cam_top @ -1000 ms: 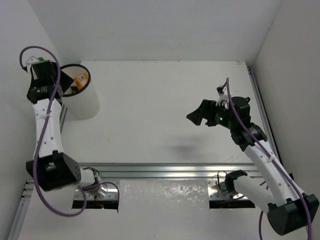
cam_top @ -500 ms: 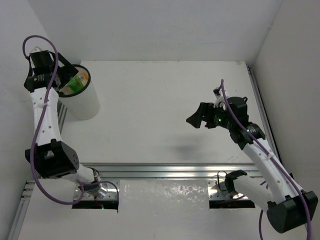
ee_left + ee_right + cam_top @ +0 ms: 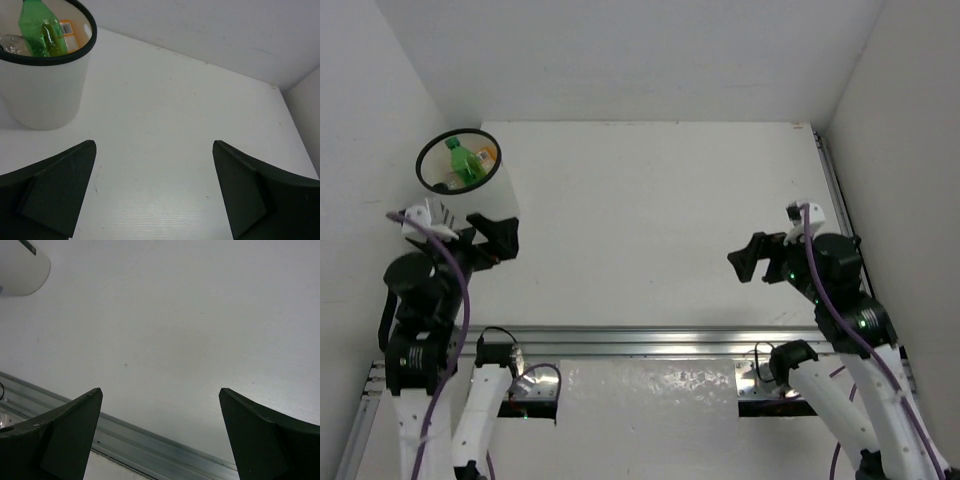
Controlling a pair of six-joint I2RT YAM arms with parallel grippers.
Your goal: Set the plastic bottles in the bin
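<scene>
Plastic bottles (image 3: 467,162) lie inside the tall white cylindrical bin (image 3: 45,95) with a thin black rim, at the far left of the white table (image 3: 175,90). A green bottle (image 3: 42,27) and an orange-labelled bottle (image 3: 70,35) show.
They are probably light, thin-walled and slick, best pinched across mid-body. No label text is legible. The left gripper (image 3: 154,150) and right gripper (image 3: 160,392) both gape wide, holding nothing.

No legible text anywhere. The orange label (image 3: 70,32) beside the green bottle (image 3: 42,30) in the bin (image 3: 45,95) was too small and blurred to read.
</scene>
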